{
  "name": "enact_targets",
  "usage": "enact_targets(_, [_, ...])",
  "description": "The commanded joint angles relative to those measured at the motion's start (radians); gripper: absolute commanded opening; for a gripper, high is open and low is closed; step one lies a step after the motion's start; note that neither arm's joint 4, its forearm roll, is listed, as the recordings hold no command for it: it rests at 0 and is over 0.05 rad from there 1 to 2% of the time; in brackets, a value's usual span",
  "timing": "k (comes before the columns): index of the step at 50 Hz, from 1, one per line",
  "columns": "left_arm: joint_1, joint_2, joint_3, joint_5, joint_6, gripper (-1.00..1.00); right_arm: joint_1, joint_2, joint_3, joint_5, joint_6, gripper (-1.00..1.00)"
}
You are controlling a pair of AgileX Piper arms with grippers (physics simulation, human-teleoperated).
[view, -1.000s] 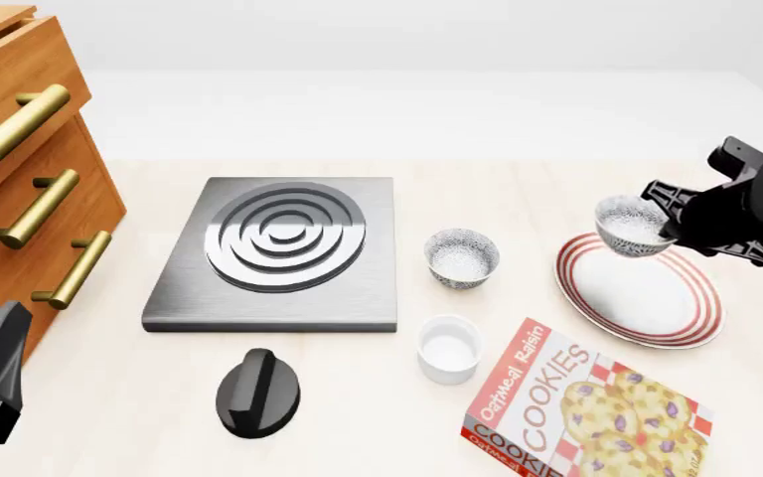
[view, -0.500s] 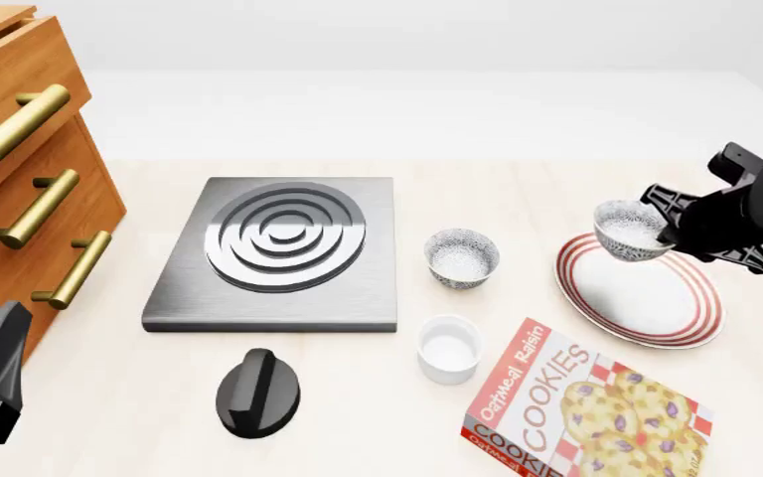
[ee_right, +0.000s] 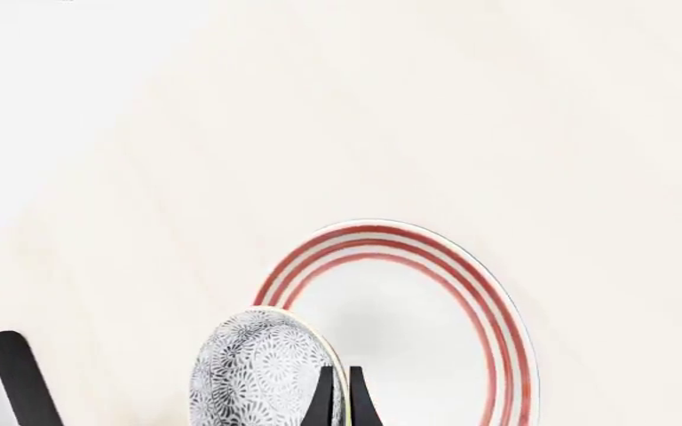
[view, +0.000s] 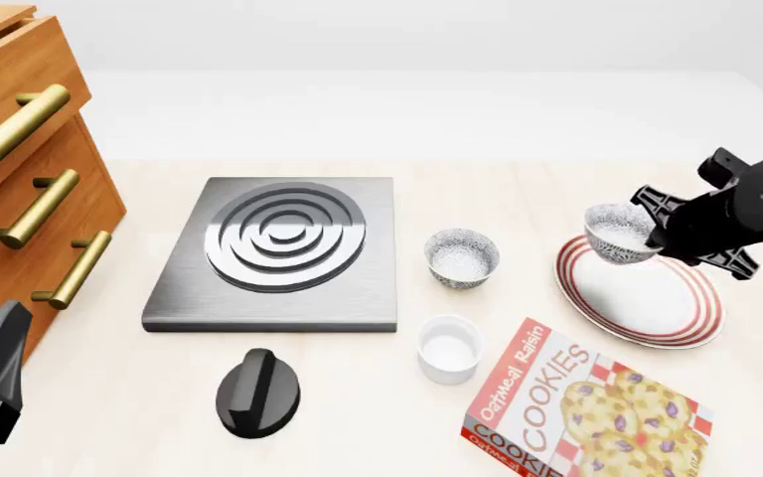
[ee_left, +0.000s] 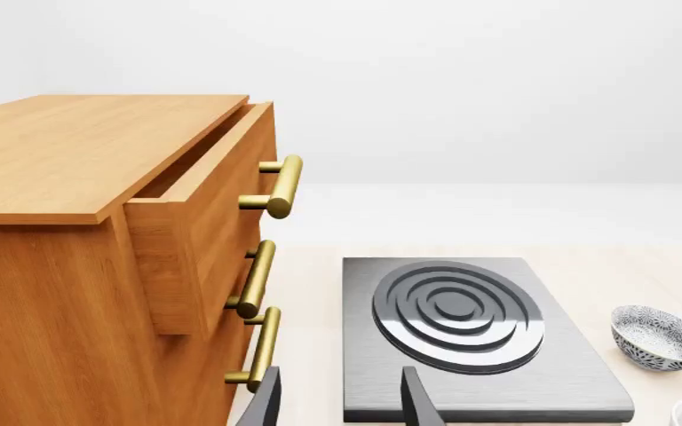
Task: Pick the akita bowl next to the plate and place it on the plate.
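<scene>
Pale tabletop [view: 515,189] carried the plate [view: 647,303]; above its left rim, the right gripper [view: 650,234] pinched the akita bowl [view: 618,232], while the left gripper [ee_left: 338,404] stood spread.

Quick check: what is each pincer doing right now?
Left pincer: open, holding nothing.
Right pincer: closed on the akita bowl's rim, bowl held above the plate.

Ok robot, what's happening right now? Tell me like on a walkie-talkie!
Right gripper shut on akita bowl, carried over the plate's near-left rim. Left gripper open, idle by the wooden drawers. Plate bare, nothing in the way.
</scene>
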Motion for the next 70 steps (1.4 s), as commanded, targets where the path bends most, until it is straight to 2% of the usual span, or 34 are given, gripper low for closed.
enact_targets(1, [0.000,0.000,0.000,0.000,0.000,1.00,-0.008,0.031,-0.014,0.000,0.037,-1.00])
enact_targets(34, [0.000,0.000,0.000,0.000,0.000,1.00,-0.068,0.090,-0.070,0.021,0.075,-1.00])
enact_targets(49, [0.000,0.000,0.000,0.000,0.000,1.00,-0.114,0.136,-0.087,0.015,0.069,-1.00])
enact_targets(62, [0.000,0.000,0.000,0.000,0.000,1.00,-0.086,0.111,-0.013,-0.020,0.089,-1.00])
enact_targets(70, [0.000,0.000,0.000,0.000,0.000,1.00,-0.081,0.108,-0.004,-0.025,0.094,-1.00])
